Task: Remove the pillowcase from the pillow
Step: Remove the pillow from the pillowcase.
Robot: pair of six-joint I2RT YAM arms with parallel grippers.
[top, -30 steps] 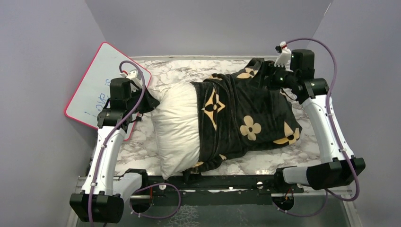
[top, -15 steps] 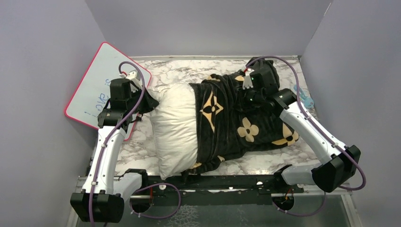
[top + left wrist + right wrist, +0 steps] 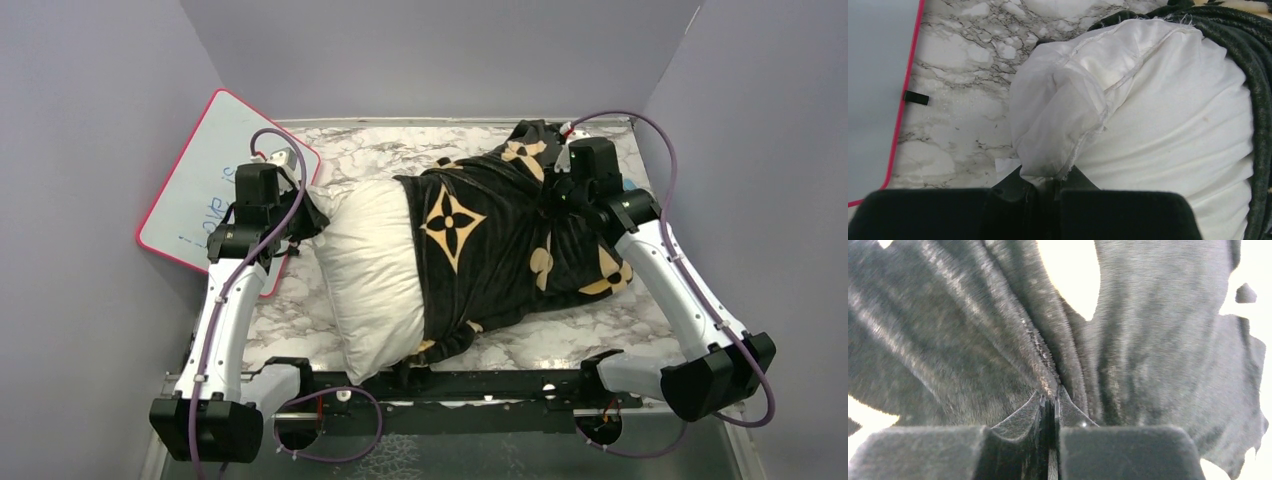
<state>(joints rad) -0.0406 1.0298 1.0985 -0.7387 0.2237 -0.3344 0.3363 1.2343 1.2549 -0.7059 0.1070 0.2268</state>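
- Since 0.5 s ago the right gripper (image 3: 562, 190) has gone further away from the pillow (image 3: 368, 262), and the pillowcase (image 3: 490, 240) is now drawn tight after it.
- The right gripper is clenched on a bunch of black pillowcase folds, beyond the pillow's covered end.
- The left gripper (image 3: 1048, 172) is clenched on the corner flap at the pillow's bare end.
- The pillowcase covers the pillow's right part; the left part shows white.
- The whiteboard (image 3: 200, 190) leans just left of the pillow, on the marble table (image 3: 380, 150).
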